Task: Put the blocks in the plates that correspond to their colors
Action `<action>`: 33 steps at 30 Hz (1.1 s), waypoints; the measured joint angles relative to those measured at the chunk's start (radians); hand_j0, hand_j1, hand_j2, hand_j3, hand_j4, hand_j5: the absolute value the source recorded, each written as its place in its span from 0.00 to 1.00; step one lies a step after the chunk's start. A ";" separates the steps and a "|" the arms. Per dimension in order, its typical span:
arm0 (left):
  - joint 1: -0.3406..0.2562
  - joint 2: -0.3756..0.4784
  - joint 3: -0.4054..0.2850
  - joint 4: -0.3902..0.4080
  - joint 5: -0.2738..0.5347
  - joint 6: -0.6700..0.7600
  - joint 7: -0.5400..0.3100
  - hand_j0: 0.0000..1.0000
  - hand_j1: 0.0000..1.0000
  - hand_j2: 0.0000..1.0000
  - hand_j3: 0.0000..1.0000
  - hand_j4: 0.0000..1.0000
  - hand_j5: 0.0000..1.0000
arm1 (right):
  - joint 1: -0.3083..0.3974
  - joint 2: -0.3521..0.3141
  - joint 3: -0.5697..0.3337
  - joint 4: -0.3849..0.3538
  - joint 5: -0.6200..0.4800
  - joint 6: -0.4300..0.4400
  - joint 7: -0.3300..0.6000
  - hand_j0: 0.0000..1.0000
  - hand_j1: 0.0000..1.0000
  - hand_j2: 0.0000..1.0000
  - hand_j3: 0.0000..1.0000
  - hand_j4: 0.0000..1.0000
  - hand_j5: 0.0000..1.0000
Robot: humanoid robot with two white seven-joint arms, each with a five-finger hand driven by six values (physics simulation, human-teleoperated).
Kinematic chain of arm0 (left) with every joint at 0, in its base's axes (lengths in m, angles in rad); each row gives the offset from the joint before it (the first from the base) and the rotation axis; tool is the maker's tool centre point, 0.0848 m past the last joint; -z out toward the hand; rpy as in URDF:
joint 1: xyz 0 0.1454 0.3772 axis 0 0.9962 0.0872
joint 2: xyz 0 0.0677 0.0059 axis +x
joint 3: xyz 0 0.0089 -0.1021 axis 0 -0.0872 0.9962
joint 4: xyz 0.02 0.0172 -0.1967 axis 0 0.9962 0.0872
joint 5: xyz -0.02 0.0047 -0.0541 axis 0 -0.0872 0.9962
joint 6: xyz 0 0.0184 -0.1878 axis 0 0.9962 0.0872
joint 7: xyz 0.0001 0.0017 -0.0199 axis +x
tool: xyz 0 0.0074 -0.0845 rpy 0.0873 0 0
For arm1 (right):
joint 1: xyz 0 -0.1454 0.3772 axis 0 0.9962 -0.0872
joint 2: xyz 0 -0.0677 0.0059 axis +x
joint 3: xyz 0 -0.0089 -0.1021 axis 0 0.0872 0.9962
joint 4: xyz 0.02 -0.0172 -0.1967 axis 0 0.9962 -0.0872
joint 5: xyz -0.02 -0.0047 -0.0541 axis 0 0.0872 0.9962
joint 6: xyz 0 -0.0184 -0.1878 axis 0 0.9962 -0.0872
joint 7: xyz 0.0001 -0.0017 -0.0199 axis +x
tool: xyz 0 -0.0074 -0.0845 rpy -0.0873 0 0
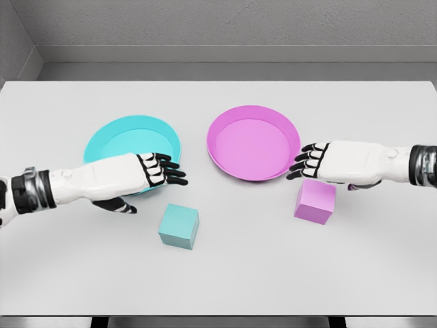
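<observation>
Two plates and two blocks lie before us on the pale grey table (225, 273), which fills nearly the whole head view. Our white arms come next in bulk, one from each side, both reaching inward above the tabletop. Of the plates, the magenta plate (253, 142) sits right of the middle and the cyan plate (123, 140) left of it, the two near each other but apart. Our left hand (136, 176) hovers over the near rim of the cyan plate, palm down, fingers stretched out loosely and holding nothing. Our right hand (334, 164) hangs just beside the magenta plate's right edge, fingers likewise extended and loose, with nothing in them. Smallest are the blocks: the pink block (315, 201) rests on the table just below our right hand, outside its plate, and the cyan block (179, 225) rests on the table in front of the cyan plate, near our left fingertips (179, 176) but apart from them.
</observation>
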 measured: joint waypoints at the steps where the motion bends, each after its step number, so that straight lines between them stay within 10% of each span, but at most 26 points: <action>1: -0.003 -0.011 -0.010 0.000 -0.014 0.000 0.000 1.00 1.00 1.00 1.00 1.00 1.00 | 0.002 0.003 0.010 0.000 0.003 0.000 0.000 1.00 1.00 1.00 1.00 1.00 1.00; 20: -0.072 -0.058 -0.158 -0.008 -0.197 0.000 0.001 1.00 1.00 1.00 1.00 1.00 1.00 | 0.002 0.020 0.115 0.032 0.019 0.000 0.001 1.00 1.00 1.00 1.00 1.00 1.00; 22: -0.075 -0.065 -0.164 -0.009 -0.198 0.000 0.002 1.00 1.00 1.00 1.00 1.00 1.00 | 0.002 0.020 0.117 0.035 0.023 0.000 0.000 0.68 0.68 0.68 0.68 0.68 0.68; 24: -0.077 -0.070 -0.171 -0.009 -0.199 0.000 0.002 1.00 1.00 1.00 1.00 1.00 1.00 | 0.000 0.021 0.117 0.037 0.031 0.003 -0.004 0.58 0.58 0.58 0.58 0.58 0.58; 33: -0.094 -0.074 -0.189 -0.010 -0.242 0.000 0.000 1.00 1.00 1.00 1.00 1.00 1.00 | -0.005 0.021 0.114 0.032 0.044 0.004 -0.003 0.56 0.56 0.56 0.56 0.56 0.56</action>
